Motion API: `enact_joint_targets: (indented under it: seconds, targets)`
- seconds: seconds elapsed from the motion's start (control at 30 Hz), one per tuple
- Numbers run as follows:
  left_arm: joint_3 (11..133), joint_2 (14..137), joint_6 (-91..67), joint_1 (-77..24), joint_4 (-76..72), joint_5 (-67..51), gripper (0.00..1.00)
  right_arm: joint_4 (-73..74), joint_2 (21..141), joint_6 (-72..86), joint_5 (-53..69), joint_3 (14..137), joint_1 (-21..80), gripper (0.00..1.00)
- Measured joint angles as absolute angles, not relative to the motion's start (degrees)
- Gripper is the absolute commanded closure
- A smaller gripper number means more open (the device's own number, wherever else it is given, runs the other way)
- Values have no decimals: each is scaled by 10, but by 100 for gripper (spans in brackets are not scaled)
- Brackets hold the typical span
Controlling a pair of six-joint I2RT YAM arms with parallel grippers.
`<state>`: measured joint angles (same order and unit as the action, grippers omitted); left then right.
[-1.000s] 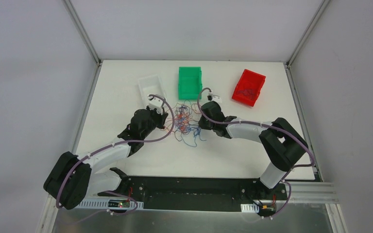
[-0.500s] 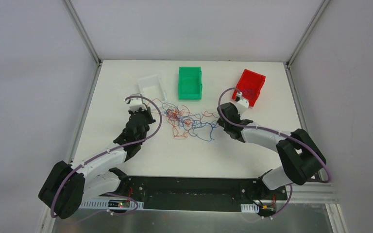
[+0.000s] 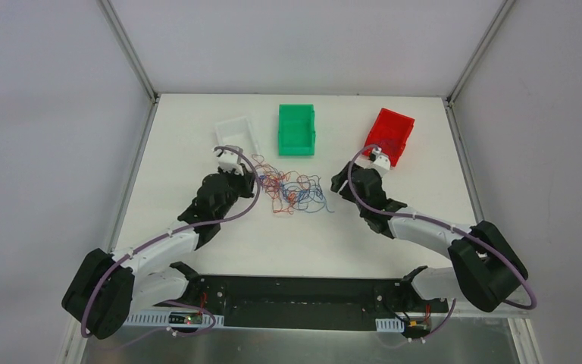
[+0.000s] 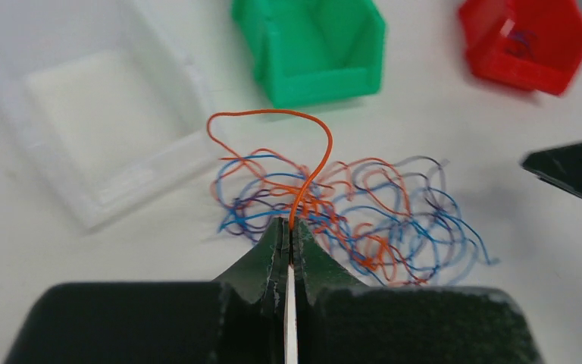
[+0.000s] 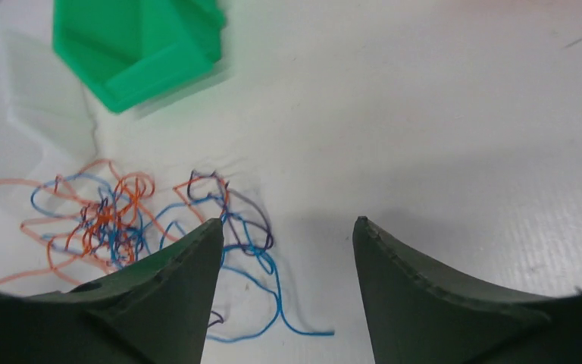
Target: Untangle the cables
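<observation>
The cables lie in a loose knot of blue, orange and dark purple strands at the middle of the table. The knot sits just near of the green bin and is spread more from left to right than from near to far. That long axis runs straight between the two arms, so each claw faces one end of it. The left claw is at the left end, pressed fully shut with an orange strand pinched at its tips. From there the strand arches up and away toward the white bin before dropping back into the knot. The right claw stands at the right end with its jaws wide apart and nothing between them. In its wrist view the bulk of the knot lies left of the gap and slightly beyond it. Only a trailing blue strand curls into the space in front of the jaws, and I cannot tell if it sits level with the tips. With the left end already anchored, the free right arm looks like the one to act. It would likely need to shift a little left onto the nearest purple or blue loop, then draw right along the knot's long axis, away from the left hold.
</observation>
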<state>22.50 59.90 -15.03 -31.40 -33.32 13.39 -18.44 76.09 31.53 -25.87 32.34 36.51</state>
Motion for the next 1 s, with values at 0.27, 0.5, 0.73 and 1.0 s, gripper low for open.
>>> enact_joint_targets:
  seconds: [0.27, 0.5, 0.73, 1.0]
  targets:
    - [267, 635, -142, -315, -339, -137, 100, -284, 769, 232, -66, 312, 375, 33]
    - [431, 637, -161, -327, -243, -269, 100, -357, 788, 199, 80, 312, 390, 34]
    - [607, 661, -181, -342, -122, -326, 100, -386, 754, 186, 79, 285, 393, 32]
    - [672, 706, -190, -346, -63, -354, 100, -414, 670, 168, 81, 252, 393, 30]
